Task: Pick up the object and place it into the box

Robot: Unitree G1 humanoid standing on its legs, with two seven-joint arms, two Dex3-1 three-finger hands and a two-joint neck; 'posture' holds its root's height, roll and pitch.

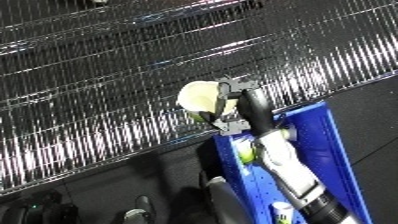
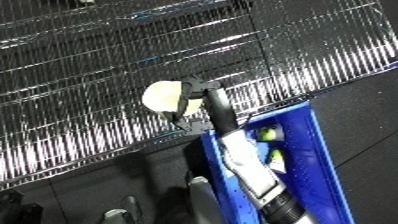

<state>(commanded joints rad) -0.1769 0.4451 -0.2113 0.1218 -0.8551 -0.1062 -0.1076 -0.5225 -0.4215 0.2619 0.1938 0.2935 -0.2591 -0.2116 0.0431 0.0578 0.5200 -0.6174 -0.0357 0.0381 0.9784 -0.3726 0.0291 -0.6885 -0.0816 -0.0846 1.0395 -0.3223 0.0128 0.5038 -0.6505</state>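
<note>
My right hand (image 1: 234, 106) is shut on a pale yellow round object (image 1: 197, 97), with black fingers curled round its right side. It holds the object in the air over the front edge of a wire shelf, just past the far left corner of the blue bin (image 1: 336, 150). The white and silver right forearm (image 1: 286, 165) runs up across the bin from the lower right. Yellow-green items (image 2: 265, 133) lie inside the bin, partly hidden by the arm. My left hand shows in neither view.
A shiny wire shelf (image 1: 107, 75) fills the upper and left part of both views, slanting across them. Dark floor (image 1: 378, 115) lies to the right of the bin. Dark and grey shapes (image 1: 133, 214) sit at the lower left edge.
</note>
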